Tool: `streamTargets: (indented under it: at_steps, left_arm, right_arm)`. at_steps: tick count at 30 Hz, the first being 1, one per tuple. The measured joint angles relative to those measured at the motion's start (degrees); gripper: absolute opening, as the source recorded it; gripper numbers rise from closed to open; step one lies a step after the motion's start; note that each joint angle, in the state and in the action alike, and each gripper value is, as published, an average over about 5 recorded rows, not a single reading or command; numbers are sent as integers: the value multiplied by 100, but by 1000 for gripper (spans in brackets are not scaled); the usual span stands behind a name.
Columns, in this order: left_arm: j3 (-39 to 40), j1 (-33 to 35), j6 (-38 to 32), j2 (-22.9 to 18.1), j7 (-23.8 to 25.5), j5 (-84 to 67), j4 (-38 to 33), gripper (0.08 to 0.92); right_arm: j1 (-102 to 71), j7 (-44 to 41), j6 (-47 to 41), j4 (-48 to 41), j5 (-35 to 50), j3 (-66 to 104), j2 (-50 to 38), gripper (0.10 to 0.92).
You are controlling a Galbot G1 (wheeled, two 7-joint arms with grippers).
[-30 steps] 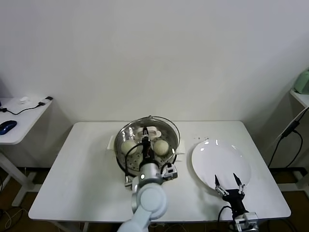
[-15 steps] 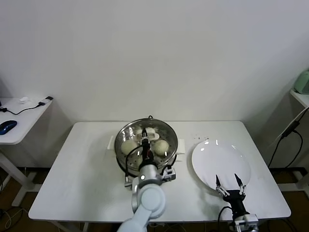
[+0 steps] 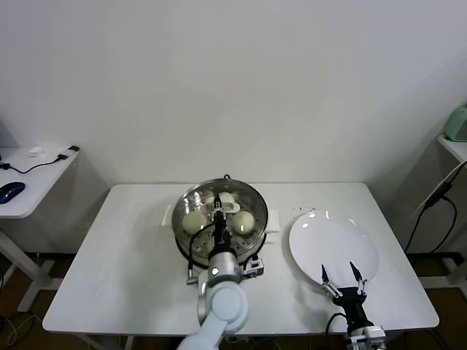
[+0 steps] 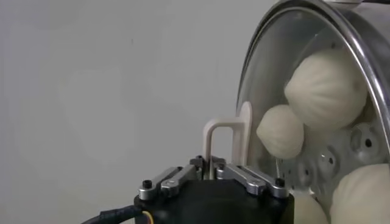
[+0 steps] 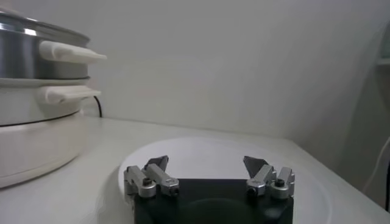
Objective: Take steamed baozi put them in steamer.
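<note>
Lowered since a second ago, the glass lid point(image 3: 237, 197) no longer tilts above the steamer point(image 3: 177, 226) and now sits down over it.

At the far left a side table point(image 3: 33, 191) carries a blue mouse point(image 3: 11, 191) and a dark cable point(image 3: 44, 162), well apart from the work. On the main table point(image 3: 124, 248) the steamer stands near the middle, toward the back wall. The buns point(image 3: 193, 221) lie inside on its holed tray, two of them plain in the head view, either side of the lid's white handle point(image 3: 225, 202). In the left wrist view the buns point(image 4: 326, 88) show through the lid point(image 4: 286, 55).

The left hand point(image 3: 217, 213) reaches in over the steamer's near rim, its arm covering the front of the pot. Seen from its wrist, the left hand point(image 4: 208, 163) is narrow, pinched at the foot of the handle point(image 4: 222, 129).

Just right of the steamer lies a white plate point(image 3: 336, 244), bare. The right hand point(image 3: 341, 275) hovers at the plate's near edge, spread wide and holding nothing; its wrist view shows the right hand point(image 5: 210, 167) over the plate point(image 5: 201, 149), with the steamer point(image 5: 30, 42) off to one side. At the far right a black cable point(image 3: 430, 208) hangs below a shelf bearing a pale green object point(image 3: 457, 122).
</note>
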Motion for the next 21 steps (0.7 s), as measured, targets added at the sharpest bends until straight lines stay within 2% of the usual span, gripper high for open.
streamTargets:
  at_steps: [14, 21]
  left_arm:
    - [110, 237, -181, 303, -54, -443, -643, 605]
    - [-130, 572, -481, 507, -392, -1240, -1341, 788]
  right_arm:
    - [-5, 0, -42, 94, -12, -69, -67, 823]
    - [-50, 39, 7, 180, 96, -84, -103, 823]
